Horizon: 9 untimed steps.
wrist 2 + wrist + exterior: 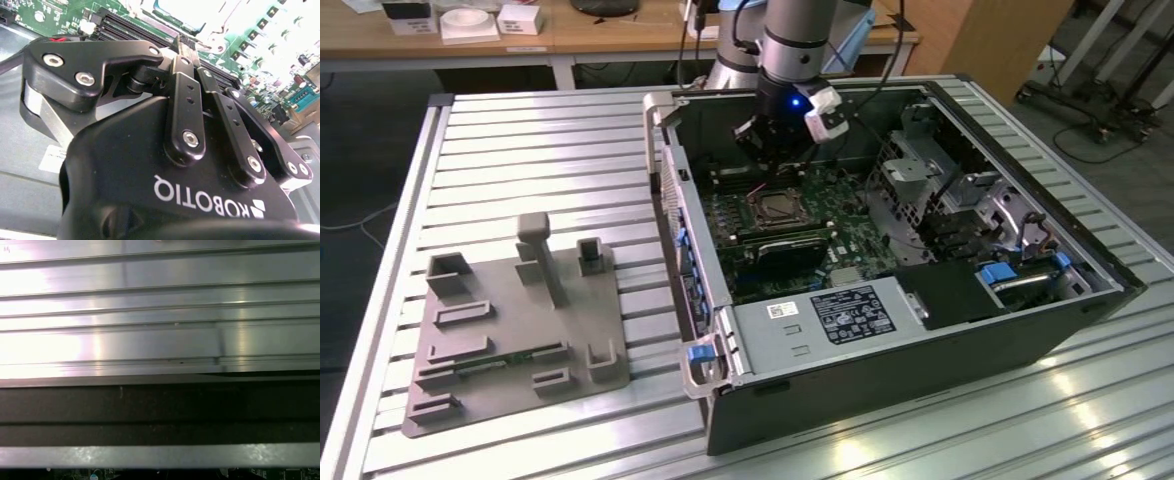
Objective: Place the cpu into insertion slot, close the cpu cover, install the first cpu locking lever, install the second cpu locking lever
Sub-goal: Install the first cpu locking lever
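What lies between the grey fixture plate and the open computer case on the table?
In the exterior view, only a bare strip of the slatted table separates the grey fixture plate from the computer case; nothing rests on that strip.

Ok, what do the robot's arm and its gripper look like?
Grey tubular metal arm with black joint bands, a lit blue light and a white box at the wrist. Black angular gripper with silver bolt heads, bar linkages and white lettering.

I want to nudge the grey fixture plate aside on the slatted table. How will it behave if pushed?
The grey fixture plate looks rigid, so probably slides whole. Its wide flat base makes tipping unlikely. Grooves in the table might snag its edge.
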{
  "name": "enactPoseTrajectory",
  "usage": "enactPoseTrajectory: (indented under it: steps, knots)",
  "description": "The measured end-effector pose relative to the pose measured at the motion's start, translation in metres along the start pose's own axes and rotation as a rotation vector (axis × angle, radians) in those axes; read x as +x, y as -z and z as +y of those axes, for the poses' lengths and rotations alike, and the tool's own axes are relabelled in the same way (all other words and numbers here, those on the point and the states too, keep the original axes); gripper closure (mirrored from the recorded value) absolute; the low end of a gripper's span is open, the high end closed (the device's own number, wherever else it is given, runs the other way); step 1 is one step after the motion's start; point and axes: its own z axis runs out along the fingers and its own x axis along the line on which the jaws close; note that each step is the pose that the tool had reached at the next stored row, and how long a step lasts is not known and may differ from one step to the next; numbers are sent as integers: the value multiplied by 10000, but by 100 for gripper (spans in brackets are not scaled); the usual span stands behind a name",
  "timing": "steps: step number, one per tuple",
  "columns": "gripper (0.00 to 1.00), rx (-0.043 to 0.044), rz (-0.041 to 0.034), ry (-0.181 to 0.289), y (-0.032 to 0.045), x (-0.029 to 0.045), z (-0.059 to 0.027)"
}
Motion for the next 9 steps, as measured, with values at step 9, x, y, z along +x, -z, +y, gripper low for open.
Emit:
enactPoseTrajectory:
  steps: [9]
  knots:
    - [90, 2, 1, -2, -11, -47, 1]
